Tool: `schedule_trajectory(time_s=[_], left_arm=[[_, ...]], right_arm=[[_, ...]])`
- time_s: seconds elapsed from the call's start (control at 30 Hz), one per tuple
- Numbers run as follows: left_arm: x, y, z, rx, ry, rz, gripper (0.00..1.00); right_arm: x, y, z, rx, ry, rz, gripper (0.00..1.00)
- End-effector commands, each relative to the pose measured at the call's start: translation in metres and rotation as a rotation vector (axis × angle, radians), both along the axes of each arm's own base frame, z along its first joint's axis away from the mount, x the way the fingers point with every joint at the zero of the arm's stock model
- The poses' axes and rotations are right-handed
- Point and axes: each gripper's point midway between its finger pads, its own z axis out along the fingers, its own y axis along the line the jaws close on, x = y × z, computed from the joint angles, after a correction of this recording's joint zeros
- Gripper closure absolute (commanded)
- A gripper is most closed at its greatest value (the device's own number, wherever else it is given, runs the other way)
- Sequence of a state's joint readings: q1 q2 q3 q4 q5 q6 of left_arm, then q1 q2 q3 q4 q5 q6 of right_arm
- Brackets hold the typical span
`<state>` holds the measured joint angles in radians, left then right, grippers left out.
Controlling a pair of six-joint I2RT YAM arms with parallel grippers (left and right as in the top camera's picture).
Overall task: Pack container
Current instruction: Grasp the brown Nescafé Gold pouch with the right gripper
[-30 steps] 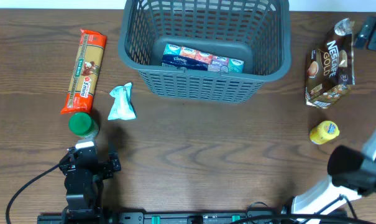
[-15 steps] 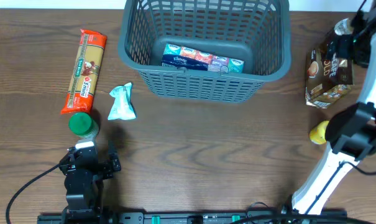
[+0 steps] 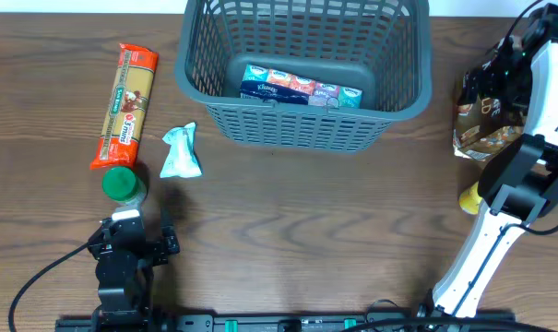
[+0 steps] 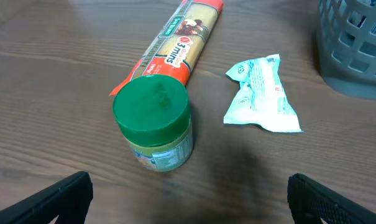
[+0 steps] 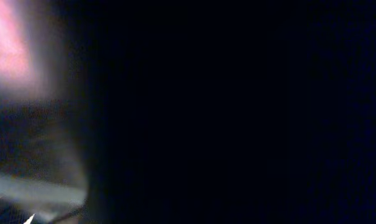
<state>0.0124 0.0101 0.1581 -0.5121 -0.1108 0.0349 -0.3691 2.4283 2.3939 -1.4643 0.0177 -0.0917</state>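
The container [image 3: 302, 124], a dark grey slotted basket, stands at the back centre with a tissue pack [image 3: 302, 88] lying inside; its corner [image 4: 355, 50] shows in the left wrist view. My left gripper [image 3: 136, 231] [image 4: 189, 199] rests low at the front left, open and empty, just short of a green-lidded jar [image 3: 122, 183] [image 4: 153, 121]. My right gripper [image 3: 502, 69] hangs over a brown coffee bag [image 3: 477, 124] at the right. The right wrist view is almost black, so its jaws are hidden there.
A red and yellow spaghetti pack [image 3: 126, 103] [image 4: 175, 46] lies at the left. A light blue packet [image 3: 181, 152] [image 4: 262, 93] sits beside the jar. A small yellow item [image 3: 469, 196] peeks out from under the right arm.
The right arm has moved in leftward from the right edge over the coffee bag. The left arm and all items stay where they were.
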Motion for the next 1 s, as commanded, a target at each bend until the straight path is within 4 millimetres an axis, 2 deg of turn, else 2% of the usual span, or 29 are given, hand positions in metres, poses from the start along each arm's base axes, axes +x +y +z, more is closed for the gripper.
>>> schedule_trajectory(time_s=[0.0, 0.07, 0.23, 0.4, 0.57, 0.63, 0.73, 0.87, 0.93, 0.97], left_arm=[[0.000, 0.001, -0.006, 0.016, 0.011, -0.002, 0.01], [0.000, 0.001, -0.006, 0.016, 0.011, -0.002, 0.01], [0.000, 0.001, -0.006, 0.016, 0.011, -0.002, 0.01], [0.000, 0.001, -0.006, 0.016, 0.011, -0.001, 0.01], [0.000, 0.001, -0.006, 0.016, 0.011, -0.002, 0.01], [0.000, 0.001, -0.006, 0.016, 0.011, -0.002, 0.01], [0.000, 0.001, -0.006, 0.016, 0.011, -0.002, 0.01], [0.000, 0.001, -0.006, 0.016, 0.011, -0.002, 0.01], [0.000, 0.001, -0.006, 0.016, 0.011, -0.002, 0.01], [0.000, 0.001, -0.006, 0.016, 0.011, -0.002, 0.02]], right_arm=[[-0.010, -0.001, -0.035, 0.041, 0.083, 0.001, 0.01], [-0.011, -0.001, -0.038, 0.044, 0.090, 0.001, 0.01], [-0.012, -0.001, -0.043, 0.054, 0.093, -0.002, 0.11], [-0.012, 0.008, -0.054, 0.114, 0.087, -0.004, 0.21], [-0.017, 0.012, -0.069, 0.133, 0.109, -0.005, 0.26], [-0.021, 0.013, -0.076, 0.138, 0.122, -0.005, 0.36], [-0.025, 0.018, -0.087, 0.163, 0.133, 0.003, 0.63], [-0.026, 0.026, -0.096, 0.204, 0.129, 0.006, 0.92], [-0.024, 0.029, -0.096, 0.220, 0.119, 0.017, 0.99], [-0.024, 0.031, -0.095, 0.225, 0.115, 0.023, 0.99]])
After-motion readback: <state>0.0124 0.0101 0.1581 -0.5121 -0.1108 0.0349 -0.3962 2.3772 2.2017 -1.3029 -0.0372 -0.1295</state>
